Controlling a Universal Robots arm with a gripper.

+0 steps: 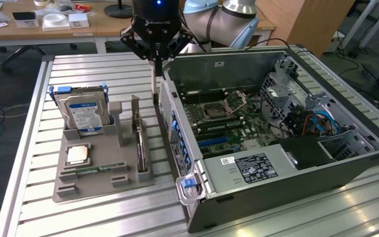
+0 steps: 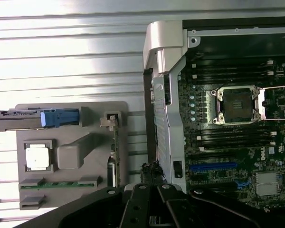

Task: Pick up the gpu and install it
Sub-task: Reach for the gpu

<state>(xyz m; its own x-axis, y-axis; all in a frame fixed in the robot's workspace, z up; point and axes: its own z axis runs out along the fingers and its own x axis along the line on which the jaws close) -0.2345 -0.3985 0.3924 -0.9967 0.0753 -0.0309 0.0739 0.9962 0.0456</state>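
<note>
edgewise, gpu (image 1: 140, 143) stands in holder (image 1: 97, 177), long axis alongside case (image 1: 288, 180)

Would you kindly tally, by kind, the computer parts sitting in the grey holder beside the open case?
hard drive: 1
processor chip: 1
RAM stick: 1
gpu: 1
Total: 4

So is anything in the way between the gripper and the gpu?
Nothing visible. The gpu stands on edge in the gray holder, open from above; the shut gripper hangs beside it, between the holder and the computer case.
</note>
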